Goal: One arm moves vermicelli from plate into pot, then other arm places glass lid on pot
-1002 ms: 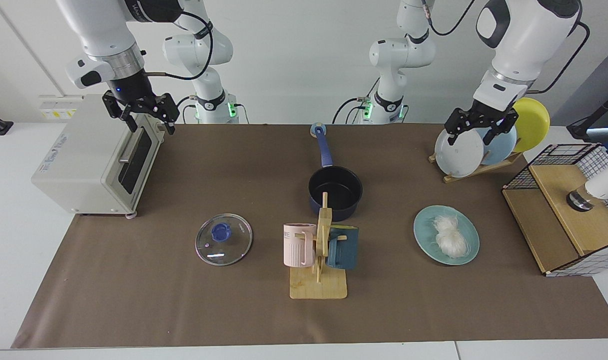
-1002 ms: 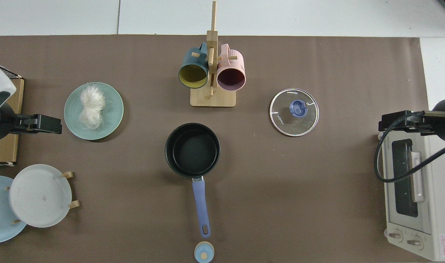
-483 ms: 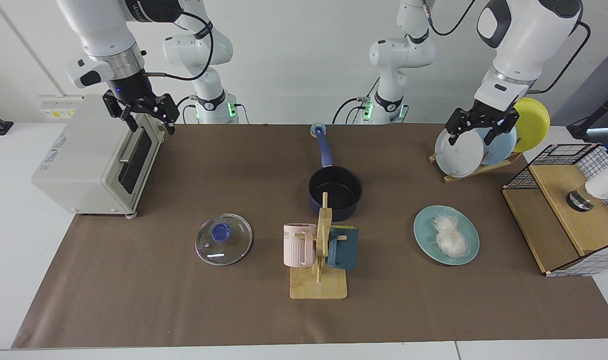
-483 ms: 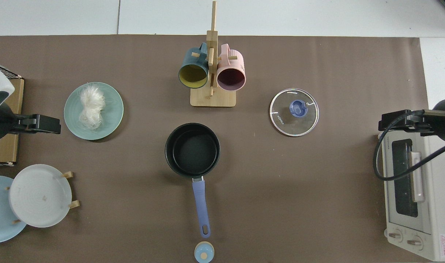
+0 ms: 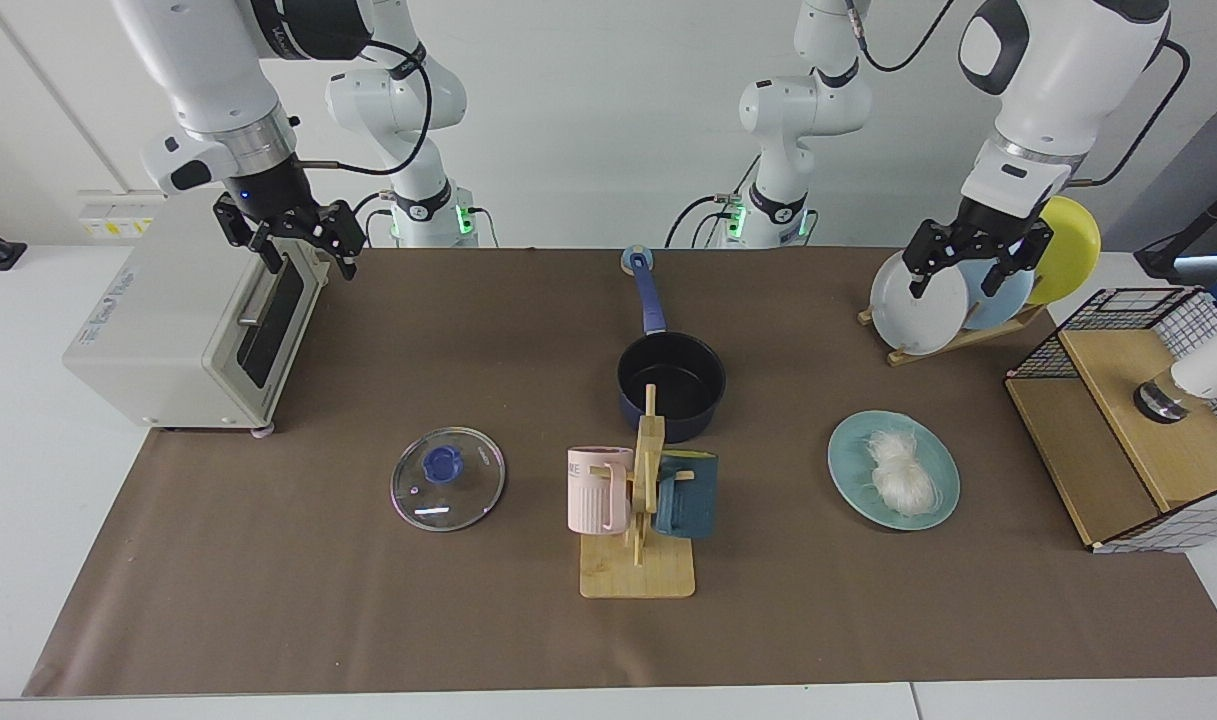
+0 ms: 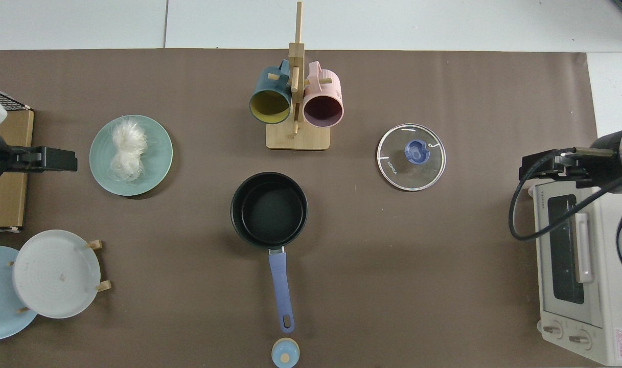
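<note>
The vermicelli (image 5: 900, 475) (image 6: 127, 148) lies as a white clump on the teal plate (image 5: 853, 455) (image 6: 157, 153), at the right of the facing view. Mid-table stands the dark pot (image 5: 671, 385) (image 6: 269, 209), empty, its blue handle pointing toward the arm bases. The glass lid (image 5: 448, 478) (image 6: 411, 157) rests flat on the mat, blue knob up. My left gripper (image 5: 954, 285) (image 6: 60, 158) hangs open and empty high in front of the plate rack, behind the teal plate. My right gripper (image 5: 311, 262) (image 6: 530, 171) hangs open and empty above the toaster's front edge.
A wooden mug tree (image 5: 640, 500) with a pink and a dark teal mug stands in front of the pot. A white toaster oven (image 5: 183, 320), a rack of upright plates (image 5: 923, 305), a wire basket with a wooden box (image 5: 1138, 420) and a small blue knob (image 5: 639, 262) line the edges.
My right gripper has shifted a little toward the table's middle. My left gripper has drifted slightly outward, away from the teal plate. Nothing on the table has moved.
</note>
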